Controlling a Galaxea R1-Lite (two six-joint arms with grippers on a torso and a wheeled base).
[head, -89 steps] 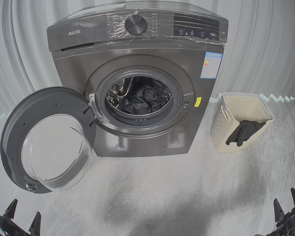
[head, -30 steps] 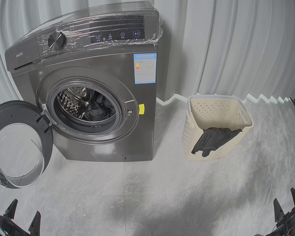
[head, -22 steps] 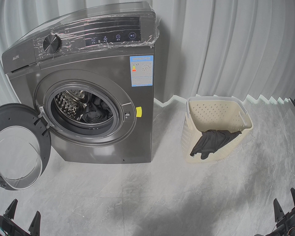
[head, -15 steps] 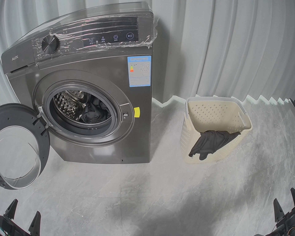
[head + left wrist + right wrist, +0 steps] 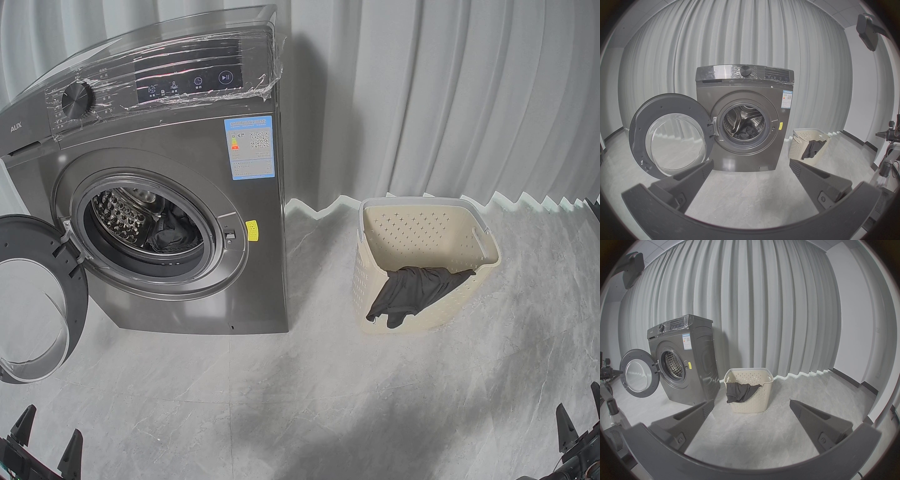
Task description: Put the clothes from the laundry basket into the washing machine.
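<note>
Pleated white curtain (image 5: 437, 94) wraps the room, w/ pale grey marble-look floor (image 5: 350, 400) underfoot. Big dark-grey front-loading washing machine (image 5: 187, 144) stands to the robot's left, its round glass-centred door (image 5: 37, 300) swung fully open. Off to its right, apart from it, a cream perforated plastic laundry basket (image 5: 425, 234) sits on the floor. One dark grey garment (image 5: 412, 290) lies in it, partly draped over the near rim & hanging down the outside. Dark crumpled clothes (image 5: 169, 234) already lie inside the steel drum (image 5: 119, 209), so task looks part done. The draped piece seems to be what's left; can't tell if anything's under it. Left gripper (image 5: 750, 162) & right gripper (image 5: 750, 402) both hang low, well apart from the basket, jaws spread wide, nothing held. Next step prob. needs an approach to the basket, right arm being nearer.
</note>
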